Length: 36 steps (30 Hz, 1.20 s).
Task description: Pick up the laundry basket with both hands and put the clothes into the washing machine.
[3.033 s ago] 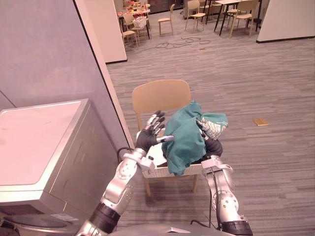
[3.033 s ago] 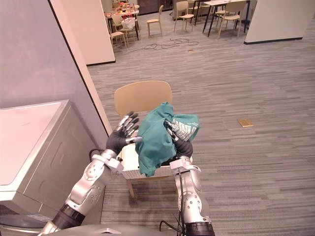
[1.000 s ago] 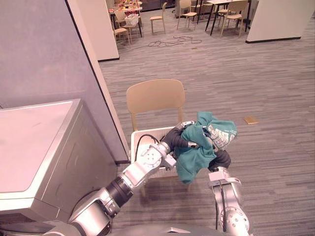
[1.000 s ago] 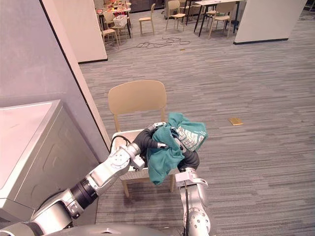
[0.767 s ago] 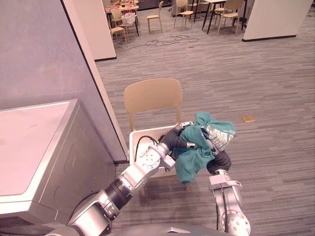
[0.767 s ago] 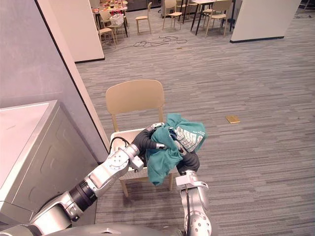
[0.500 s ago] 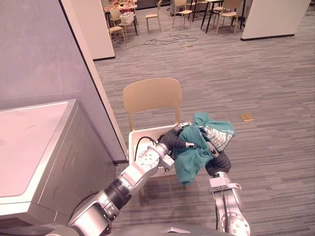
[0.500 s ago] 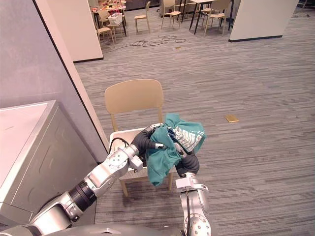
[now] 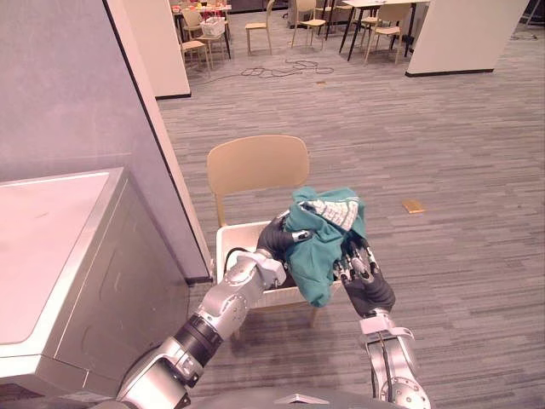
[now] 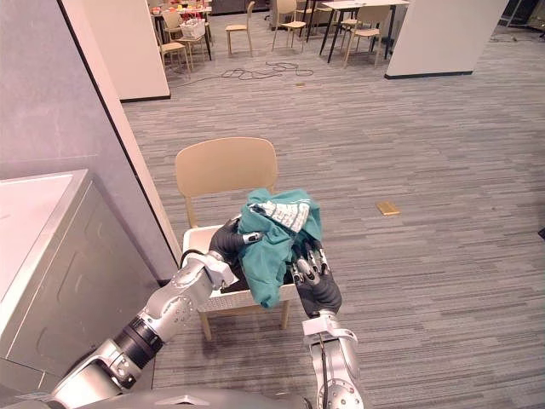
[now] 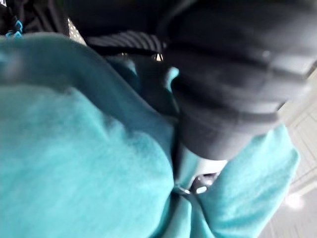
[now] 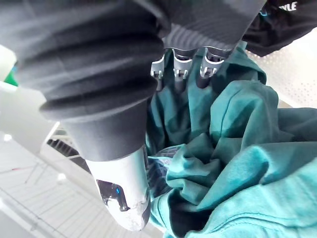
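Half off the laundry basket (image 9: 228, 249) on the chair (image 9: 255, 166) in the eye views, the teal garment (image 9: 322, 247) lay further over it than half a second before. In the left wrist view the left hand (image 11: 233, 89) was buried in cloth, its grip unreadable. In the right wrist view the right hand (image 12: 109, 74) was straight-fingered and held nothing, so the garment could have slid floorward.

Left arm (image 9: 223, 304) is held stretched forward from the lower left, elbow nearly straight. The left hand (image 9: 279, 241) is seen from its dark ribbed back, palm turned toward the right side. Right arm (image 9: 389, 375) is held steeply up from below, with the right hand (image 9: 370, 290) set near the left one and a little lower. Its fingers (image 9: 355, 263) are extended straight and slightly spread, tips upward, and the thumb (image 12: 124, 196) is kept apart from them.
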### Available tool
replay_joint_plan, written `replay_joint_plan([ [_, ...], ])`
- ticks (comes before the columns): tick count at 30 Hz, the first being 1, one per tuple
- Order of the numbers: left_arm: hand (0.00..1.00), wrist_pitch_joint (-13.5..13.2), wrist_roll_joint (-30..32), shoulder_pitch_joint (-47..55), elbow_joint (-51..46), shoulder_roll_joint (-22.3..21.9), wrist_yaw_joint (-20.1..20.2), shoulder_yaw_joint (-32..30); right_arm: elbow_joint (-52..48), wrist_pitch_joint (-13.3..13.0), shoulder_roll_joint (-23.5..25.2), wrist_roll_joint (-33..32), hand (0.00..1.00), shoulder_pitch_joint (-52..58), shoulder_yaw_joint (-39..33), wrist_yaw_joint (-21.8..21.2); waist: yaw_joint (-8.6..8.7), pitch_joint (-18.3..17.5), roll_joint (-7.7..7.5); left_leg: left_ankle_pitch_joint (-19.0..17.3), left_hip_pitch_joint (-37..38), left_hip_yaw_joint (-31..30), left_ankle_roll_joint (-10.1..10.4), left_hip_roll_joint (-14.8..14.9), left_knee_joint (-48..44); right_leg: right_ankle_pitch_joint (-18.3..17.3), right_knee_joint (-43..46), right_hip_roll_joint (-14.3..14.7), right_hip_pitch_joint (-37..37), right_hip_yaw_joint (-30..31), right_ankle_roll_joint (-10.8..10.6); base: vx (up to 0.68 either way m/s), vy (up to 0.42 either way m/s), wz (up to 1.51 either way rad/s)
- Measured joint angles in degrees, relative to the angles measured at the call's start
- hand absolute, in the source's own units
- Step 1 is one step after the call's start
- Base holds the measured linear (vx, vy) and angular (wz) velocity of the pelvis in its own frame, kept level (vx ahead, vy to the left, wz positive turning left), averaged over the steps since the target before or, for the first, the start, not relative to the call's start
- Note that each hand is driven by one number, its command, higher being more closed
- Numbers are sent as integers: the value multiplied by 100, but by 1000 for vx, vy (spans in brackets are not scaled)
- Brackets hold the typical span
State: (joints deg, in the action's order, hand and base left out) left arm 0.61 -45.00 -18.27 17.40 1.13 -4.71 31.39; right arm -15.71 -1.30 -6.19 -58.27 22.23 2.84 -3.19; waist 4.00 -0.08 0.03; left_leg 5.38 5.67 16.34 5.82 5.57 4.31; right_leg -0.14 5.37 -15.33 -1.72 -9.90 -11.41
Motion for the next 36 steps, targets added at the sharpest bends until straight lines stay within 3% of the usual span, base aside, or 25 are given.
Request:
replay_joint_plan([
  [16,100,-247,-757,252,0,-25,-258,-904,119,-10,16,-105,0,-4,136,0,-11,-45,-44,-4,23,67,-1,1,5,48,-68,12,-3,54,11,-12,2,-1],
  [21,100,-364,-886,254,-59,-19,-281,-1231,119,-20,136,-105,0,-5,111,3,-11,-89,-131,-4,24,88,-1,0,5,74,-102,17,-4,75,21,-12,3,-1],
  [29,100,-538,-858,252,-1031,44,-364,-2081,118,-20,171,-103,0,-20,0,4,22,-107,-106,-4,53,119,-1,0,4,86,-100,24,-5,116,40,-8,1,-1],
  [36,100,-830,-442,253,-2222,355,-491,-3353,117,-1,257,-89,0,-20,-383,-10,19,-166,-2,-6,109,123,1,1,4,72,-99,26,-57,122,70,0,0,0],
])
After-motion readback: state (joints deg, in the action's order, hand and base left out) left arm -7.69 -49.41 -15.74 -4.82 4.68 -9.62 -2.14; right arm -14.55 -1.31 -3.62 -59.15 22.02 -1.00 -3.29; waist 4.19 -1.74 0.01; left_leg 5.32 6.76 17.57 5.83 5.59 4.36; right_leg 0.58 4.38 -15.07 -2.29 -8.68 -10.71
